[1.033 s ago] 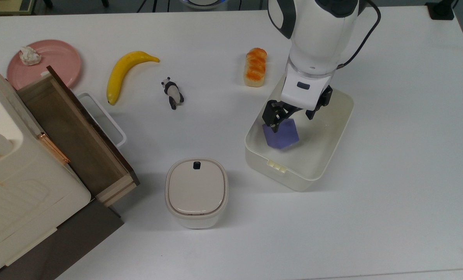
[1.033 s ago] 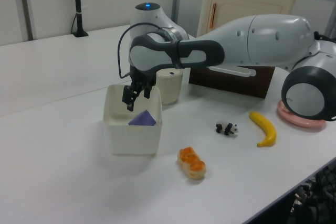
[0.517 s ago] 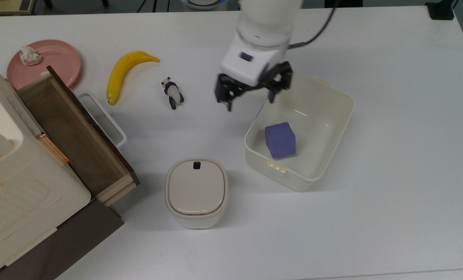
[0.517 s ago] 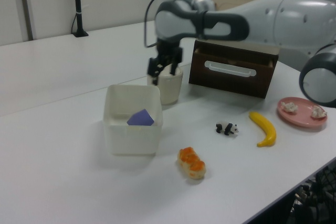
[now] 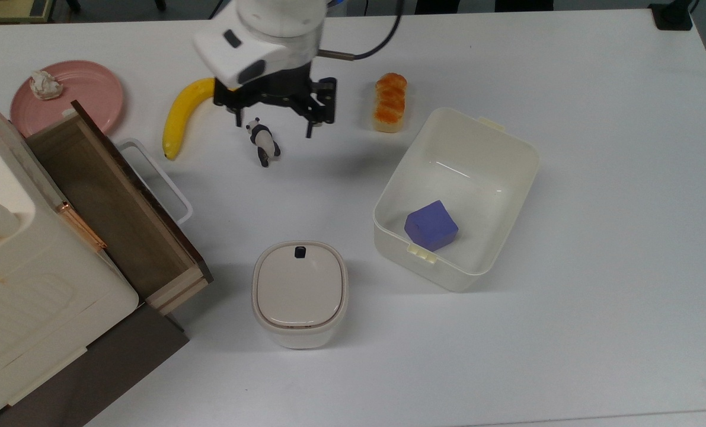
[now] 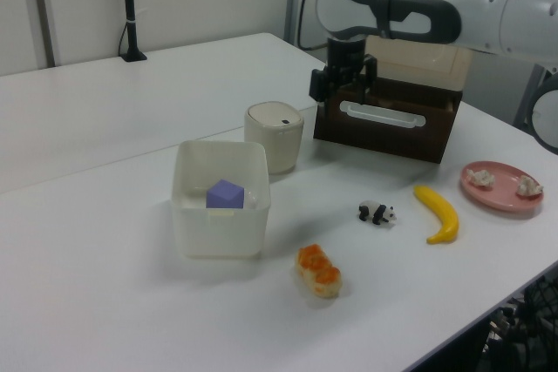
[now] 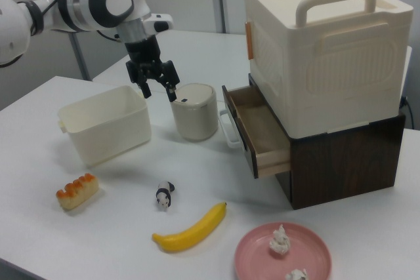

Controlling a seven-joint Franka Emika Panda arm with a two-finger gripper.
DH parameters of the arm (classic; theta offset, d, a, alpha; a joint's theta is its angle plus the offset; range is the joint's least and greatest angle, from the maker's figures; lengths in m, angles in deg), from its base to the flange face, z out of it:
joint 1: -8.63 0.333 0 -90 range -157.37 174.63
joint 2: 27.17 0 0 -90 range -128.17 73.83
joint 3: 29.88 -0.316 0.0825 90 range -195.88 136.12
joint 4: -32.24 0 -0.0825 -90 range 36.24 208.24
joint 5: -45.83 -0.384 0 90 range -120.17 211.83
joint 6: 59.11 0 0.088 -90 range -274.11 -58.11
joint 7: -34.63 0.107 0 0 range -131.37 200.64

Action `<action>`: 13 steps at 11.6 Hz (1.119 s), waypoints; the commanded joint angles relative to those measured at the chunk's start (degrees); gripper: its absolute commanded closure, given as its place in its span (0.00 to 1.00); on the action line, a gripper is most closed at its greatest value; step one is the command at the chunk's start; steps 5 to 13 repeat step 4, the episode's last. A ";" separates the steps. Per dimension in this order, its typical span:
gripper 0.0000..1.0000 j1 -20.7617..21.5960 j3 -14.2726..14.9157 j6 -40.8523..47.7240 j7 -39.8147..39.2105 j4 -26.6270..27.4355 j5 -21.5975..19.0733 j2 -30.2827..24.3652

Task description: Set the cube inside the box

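Cube sat inside the box, down on the floor near the clip-tab wall, at roughly 7 o'clock of the tub's interior in the top view, one corner turned toward the tabs. Left view showed the cube well below the rim of the box, so placement looked done, imo.

Gripper hung up over the table well apart from the box, at about 10 o'clock from it in the top view, fingers spread wide w/ nothing between them. Toy panda stood just beneath and between the fingertips in that view; banana lay at 9 o'clock of the gripper, bread roll at 3 o'clock. Right view put the gripper high above the table, near the lidded container on screen, tho how far apart they really were couldn't be told.

Risks from here, as a guess: little for the cube itself, since the tub walls fence it in. Main worry was the arm dropping low while over the panda; a wide-open finger could clip it or knock it over. A sweep toward the open wooden drawer could catch its handle. Bumping the box rim on any pass back could shove the tub
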 commanded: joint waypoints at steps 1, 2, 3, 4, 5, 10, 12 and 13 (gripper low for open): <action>0.00 -2.20 -1.94 0.10 1.32 2.93 1.37 -2.58; 0.00 -2.03 -1.94 0.11 1.32 2.93 1.37 -2.40; 0.00 -2.12 -1.94 0.02 1.32 2.85 1.37 -2.40; 0.00 -2.21 -1.94 0.02 1.32 2.84 1.28 -2.40; 0.00 -2.21 -1.94 0.02 1.32 2.84 1.28 -2.40; 0.00 -2.21 -1.94 0.02 1.32 2.84 1.28 -2.40; 0.00 -2.21 -1.94 0.02 1.32 2.84 1.28 -2.40; 0.00 -2.21 -1.94 0.02 1.32 2.84 1.28 -2.40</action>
